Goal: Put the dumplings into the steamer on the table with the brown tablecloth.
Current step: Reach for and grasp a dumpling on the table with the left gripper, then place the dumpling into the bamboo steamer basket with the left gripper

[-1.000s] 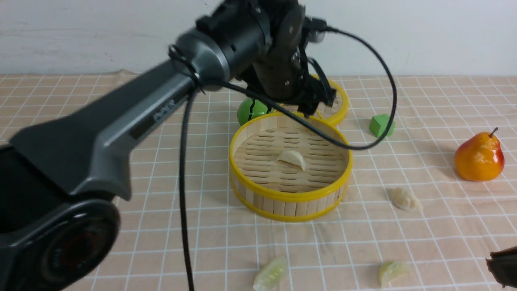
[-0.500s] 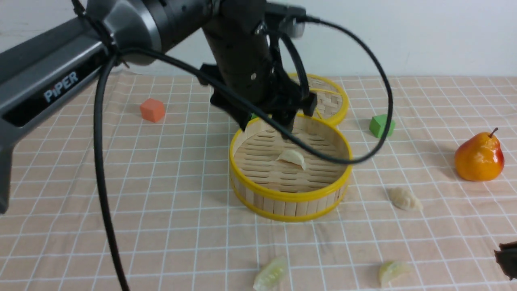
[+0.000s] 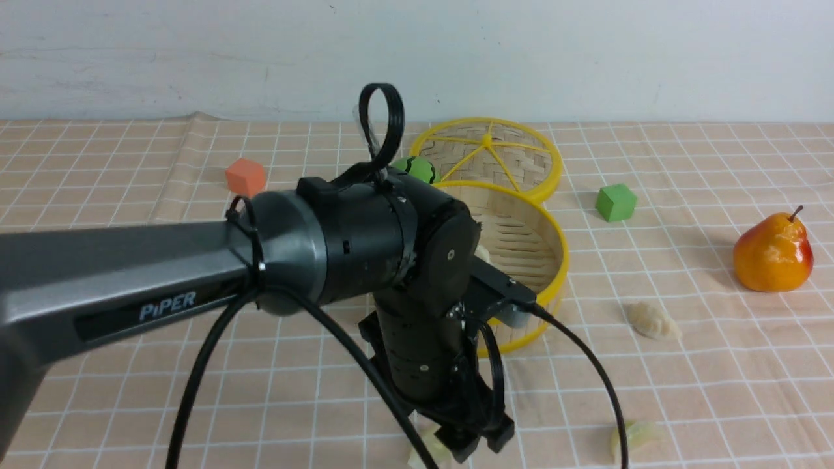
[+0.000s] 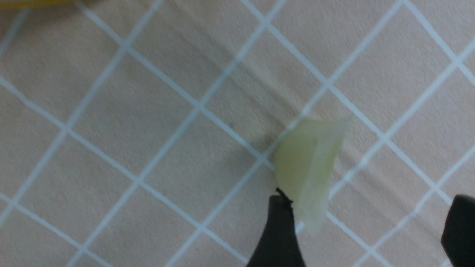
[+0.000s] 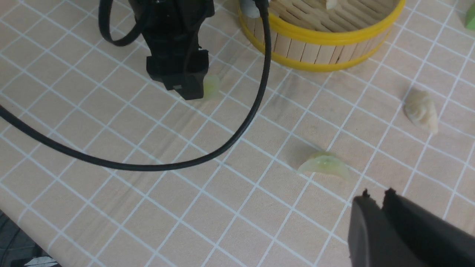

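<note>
The steamer (image 3: 560, 260) stands mid-table on the brown tablecloth (image 3: 717, 391), and one cream dumpling (image 3: 481, 251) lies inside it, mostly hidden by my left arm. My left gripper (image 3: 472, 443) is low near the table's front, open wide. A pale green dumpling (image 4: 308, 167) lies on the cloth below the fingers (image 4: 278, 230), not between the jaws. A second green dumpling (image 5: 324, 165) lies just beyond my right gripper (image 5: 376, 194), which is shut and empty. A cream dumpling (image 3: 653, 320) lies to the right of the steamer (image 5: 323, 35).
The woven lid (image 3: 488, 153) and a green ball (image 3: 414, 168) sit behind the steamer. An orange cube (image 3: 245, 177) is at back left, a green cube (image 3: 616, 202) at back right, a pear (image 3: 773, 254) at far right. The left arm's cable (image 5: 222, 148) loops above the cloth.
My left arm has swung from above the steamer's far rim down to the front, above the green dumpling. My right gripper has left the front view's lower right corner.
</note>
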Controlling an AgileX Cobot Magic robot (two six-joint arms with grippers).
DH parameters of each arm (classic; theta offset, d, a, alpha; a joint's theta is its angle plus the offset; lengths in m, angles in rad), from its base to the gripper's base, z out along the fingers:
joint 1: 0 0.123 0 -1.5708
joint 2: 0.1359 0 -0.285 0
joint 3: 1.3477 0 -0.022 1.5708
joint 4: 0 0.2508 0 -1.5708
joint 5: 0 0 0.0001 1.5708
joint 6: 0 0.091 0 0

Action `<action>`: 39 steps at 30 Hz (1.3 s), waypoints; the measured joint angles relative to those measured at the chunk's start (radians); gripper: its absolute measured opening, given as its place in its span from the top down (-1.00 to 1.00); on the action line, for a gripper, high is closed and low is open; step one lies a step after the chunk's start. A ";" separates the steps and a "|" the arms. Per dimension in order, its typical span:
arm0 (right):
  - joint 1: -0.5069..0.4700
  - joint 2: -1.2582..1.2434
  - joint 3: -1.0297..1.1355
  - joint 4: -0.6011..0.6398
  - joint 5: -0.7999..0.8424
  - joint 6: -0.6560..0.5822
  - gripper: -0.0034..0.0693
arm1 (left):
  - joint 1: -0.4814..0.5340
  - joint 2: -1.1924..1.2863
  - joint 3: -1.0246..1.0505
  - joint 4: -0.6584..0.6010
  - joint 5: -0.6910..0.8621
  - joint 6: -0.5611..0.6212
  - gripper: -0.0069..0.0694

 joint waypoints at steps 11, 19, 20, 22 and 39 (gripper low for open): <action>0.000 0.000 0.000 -0.003 -0.003 0.001 0.71 | 0.002 0.124 0.001 0.052 -0.056 -0.026 -0.30; 0.000 0.000 0.000 -0.010 -0.004 0.001 0.69 | 0.003 0.112 -0.064 0.058 0.025 -0.106 0.16; 0.000 0.000 0.000 -0.010 -0.004 0.001 0.69 | 0.009 0.101 -0.123 0.059 0.059 -0.120 0.16; 0.000 0.000 0.000 -0.010 -0.005 0.001 0.69 | 0.026 0.089 -0.221 0.061 0.095 -0.142 0.16; 0.000 0.001 0.000 -0.033 0.007 0.081 0.67 | 0.253 0.432 -0.786 0.092 0.157 -0.282 0.16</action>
